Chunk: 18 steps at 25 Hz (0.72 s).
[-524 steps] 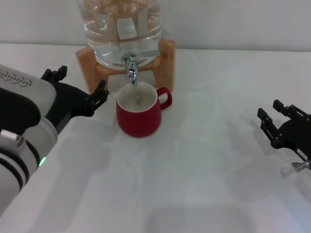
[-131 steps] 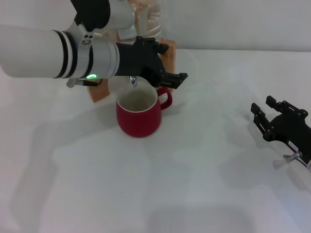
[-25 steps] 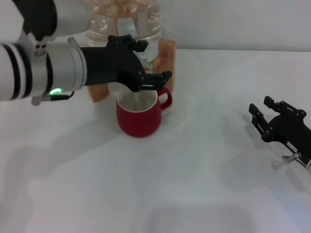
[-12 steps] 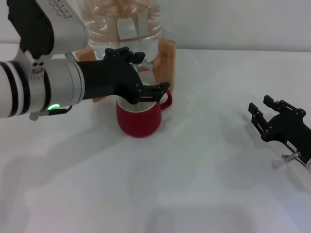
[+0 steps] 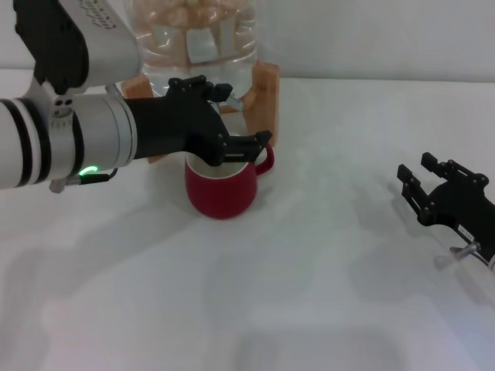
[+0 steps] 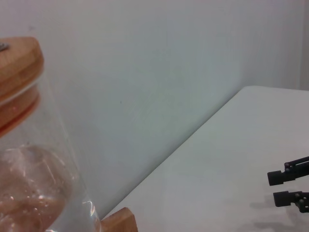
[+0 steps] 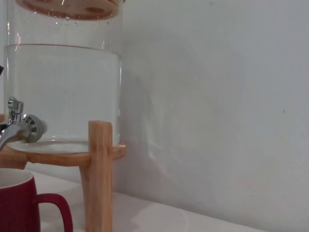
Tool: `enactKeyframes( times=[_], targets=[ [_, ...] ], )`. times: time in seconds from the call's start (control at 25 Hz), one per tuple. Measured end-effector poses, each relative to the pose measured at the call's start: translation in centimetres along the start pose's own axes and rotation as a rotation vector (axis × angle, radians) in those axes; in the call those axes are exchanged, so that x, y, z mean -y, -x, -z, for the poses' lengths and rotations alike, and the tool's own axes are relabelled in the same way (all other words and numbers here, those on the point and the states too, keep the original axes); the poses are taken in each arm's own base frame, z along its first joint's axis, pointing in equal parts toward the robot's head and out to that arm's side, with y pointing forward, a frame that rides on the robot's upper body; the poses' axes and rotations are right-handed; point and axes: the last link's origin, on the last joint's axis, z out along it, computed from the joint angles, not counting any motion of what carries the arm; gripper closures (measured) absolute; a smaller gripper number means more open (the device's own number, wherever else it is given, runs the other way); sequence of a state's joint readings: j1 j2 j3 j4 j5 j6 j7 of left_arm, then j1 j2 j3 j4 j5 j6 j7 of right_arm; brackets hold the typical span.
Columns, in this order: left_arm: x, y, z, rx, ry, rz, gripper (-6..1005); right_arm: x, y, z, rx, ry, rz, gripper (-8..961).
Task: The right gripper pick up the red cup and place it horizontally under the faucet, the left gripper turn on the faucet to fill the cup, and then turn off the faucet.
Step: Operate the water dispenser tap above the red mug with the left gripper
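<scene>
The red cup (image 5: 222, 184) stands upright on the white desk (image 5: 309, 294), directly in front of the wooden stand (image 5: 263, 91) that carries the clear water jug (image 5: 193, 39). Its handle points toward the robot's right, and its cream inside is partly covered by the left end effector (image 5: 232, 127).

The left end effector reaches in from the robot's left, over the cup's rim and in front of the stand, where the faucet (image 7: 17, 126) sits. In the head view its black housing hides most of the faucet; only a small bit of shiny metal shows just above the prongs. 1 prong stretches across the cup's mouth toward the handle, and others curl up near the metal part. I cannot tell whether the prongs are pressed on the lever or just beside it. A green light glows on the white arm behind it.

The right wrist view shows the faucet from the side, with its chrome body poking out from the base of the jug above the cup's rim and the jug holding water up to near its wooden lid.

The right end effector (image 5: 428, 188) rests low over the desk at the robot's right, well apart from the cup, its prongs spread and holding nothing.
</scene>
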State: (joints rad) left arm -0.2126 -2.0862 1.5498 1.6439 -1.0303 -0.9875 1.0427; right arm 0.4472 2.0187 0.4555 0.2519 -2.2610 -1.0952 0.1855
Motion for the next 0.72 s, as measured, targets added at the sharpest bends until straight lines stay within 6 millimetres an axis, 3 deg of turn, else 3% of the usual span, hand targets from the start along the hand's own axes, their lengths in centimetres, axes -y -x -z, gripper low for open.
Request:
enactKeyframes(
  times=[0.72],
  targets=[
    [0.13,0.72,-0.55,0.027,0.009,0.011,124,0.00,0.06,-0.08,0.001,0.001,0.001,558]
  ],
)
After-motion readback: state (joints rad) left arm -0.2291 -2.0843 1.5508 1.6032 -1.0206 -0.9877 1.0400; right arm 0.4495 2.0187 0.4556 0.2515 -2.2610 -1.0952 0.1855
